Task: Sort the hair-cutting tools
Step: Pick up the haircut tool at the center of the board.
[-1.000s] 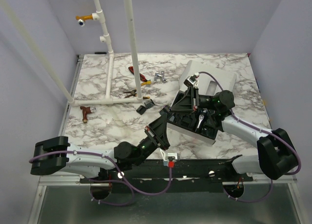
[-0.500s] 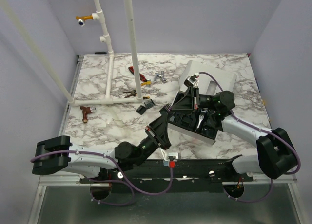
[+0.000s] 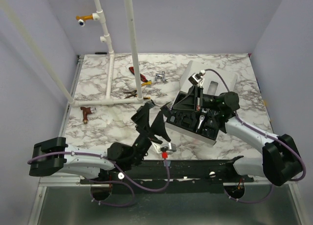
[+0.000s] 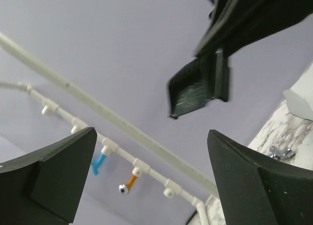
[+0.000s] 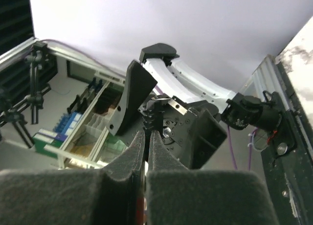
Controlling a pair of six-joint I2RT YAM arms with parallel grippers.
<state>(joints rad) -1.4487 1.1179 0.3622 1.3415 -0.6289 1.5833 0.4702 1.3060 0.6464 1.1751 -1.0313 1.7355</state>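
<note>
Showing a marble bench [image 3: 105,127] carrying a black tray [image 3: 194,134].
Left fingers [image 4: 58,168] gape wide, released; right fingers [image 5: 131,159] clench together beside it.

loc: robot lab test cell | evid: 2 robot arms [image 3: 83,161] bolted at tabletop [image 3: 98,129] near edge | lavender walls [image 3: 195,19] round tabletop | white PVC pipe frame [image 3: 110,73] on tabletop far-left | storage bins [image 5: 80,127] beyond tabletop
</note>
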